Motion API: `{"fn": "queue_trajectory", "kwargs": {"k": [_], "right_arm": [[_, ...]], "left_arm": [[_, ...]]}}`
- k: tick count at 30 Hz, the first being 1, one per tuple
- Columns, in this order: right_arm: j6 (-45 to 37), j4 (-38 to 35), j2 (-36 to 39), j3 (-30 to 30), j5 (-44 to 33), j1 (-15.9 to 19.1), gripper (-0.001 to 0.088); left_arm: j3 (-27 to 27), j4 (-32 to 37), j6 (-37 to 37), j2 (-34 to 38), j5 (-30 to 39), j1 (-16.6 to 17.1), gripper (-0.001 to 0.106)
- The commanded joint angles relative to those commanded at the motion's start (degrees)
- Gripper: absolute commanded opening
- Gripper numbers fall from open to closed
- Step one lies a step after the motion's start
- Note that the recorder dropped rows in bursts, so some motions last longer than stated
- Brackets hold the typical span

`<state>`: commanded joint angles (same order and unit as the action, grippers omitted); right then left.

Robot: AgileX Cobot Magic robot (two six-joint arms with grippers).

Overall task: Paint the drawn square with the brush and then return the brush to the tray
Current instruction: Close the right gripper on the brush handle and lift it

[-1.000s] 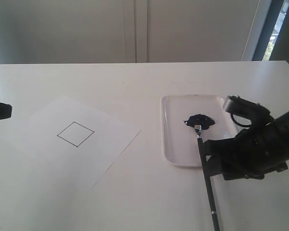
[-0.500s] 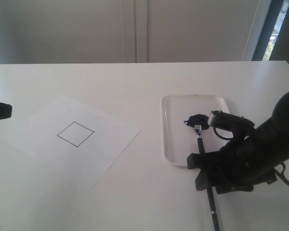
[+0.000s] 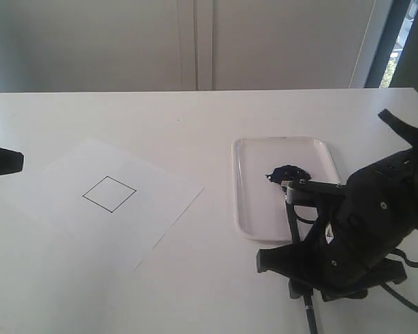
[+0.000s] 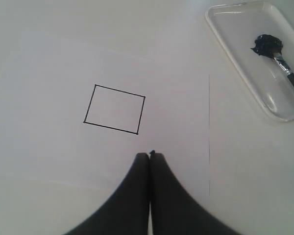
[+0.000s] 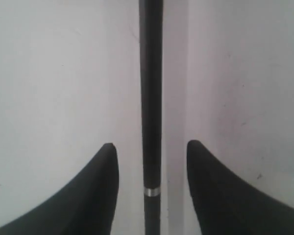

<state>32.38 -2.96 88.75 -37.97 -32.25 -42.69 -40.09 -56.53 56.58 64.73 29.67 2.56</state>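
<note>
The drawn square (image 3: 109, 193) (image 4: 114, 108) is a thin black outline with a plain white interior on its paper sheet (image 3: 70, 174). The tray (image 3: 247, 209) (image 4: 235, 49) holds a blue-black paint blob (image 3: 287, 172). The brush (image 3: 290, 216) (image 4: 286, 73) rests its tip in the blob, and its handle runs over the tray rim onto the table. My right gripper (image 3: 299, 285) (image 5: 152, 144) is open and straddles the black handle (image 5: 151, 73) close to the silver ring (image 5: 152, 191), with a gap on each side. My left gripper (image 3: 3, 161) (image 4: 150, 154) is shut on nothing, near the square.
The white table (image 3: 195, 118) ends at a pale wall behind. My right arm's bulk (image 3: 369, 229) covers the tray's near right corner and much of the brush handle. The paper's edge (image 4: 208, 132) runs between the square and the tray.
My right arm has swung left and toward the table's front, coming down over the brush handle. The brush, tray and paper have not moved. The left gripper has barely shifted.
</note>
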Motion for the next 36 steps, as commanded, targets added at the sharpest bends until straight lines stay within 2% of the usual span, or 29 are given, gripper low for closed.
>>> {"fn": "queue_trajectory", "kwargs": {"k": [1, 3, 7, 15, 18, 20, 27, 36], "right_arm": [[2.9, 0.1, 0.2, 1.6, 2.7, -0.2, 0.0424], [3.6, 0.2, 0.5, 2.2, 3.9, -0.2, 0.0408], [3.8, 0.7, 3.6, 2.2, 6.5, -0.2, 0.0230], [3.9, 0.4, 6.5, 2.2, 7.6, -0.2, 0.0185], [3.9, 0.4, 6.7, 2.2, 7.8, -0.2, 0.0099], [3.9, 0.4, 6.7, 2.2, 7.8, -0.2, 0.0000], [3.6, 0.4, 5.9, 2.1, 7.8, -0.2, 0.0000], [3.7, 1.0, -3.0, 2.1, 7.3, -0.2, 0.0000]], "left_arm": [[0.0, 0.0, 0.0, 0.0, 0.0, 0.0, 0.000], [0.0, 0.0, 0.0, 0.0, 0.1, 0.0, 0.000], [0.0, -0.1, 0.0, 0.0, 0.5, 0.0, 0.000], [0.0, -0.2, 0.0, 0.0, 1.6, 0.0, 0.000], [0.0, -0.2, 0.0, 0.0, 1.6, 0.0, 0.000], [0.0, -0.2, 0.0, 0.0, 1.6, 0.0, 0.000], [0.0, -0.2, 0.0, 0.0, 1.6, 0.0, 0.000], [0.0, -0.2, 0.0, 0.0, 1.6, 0.0, 0.000]]}}
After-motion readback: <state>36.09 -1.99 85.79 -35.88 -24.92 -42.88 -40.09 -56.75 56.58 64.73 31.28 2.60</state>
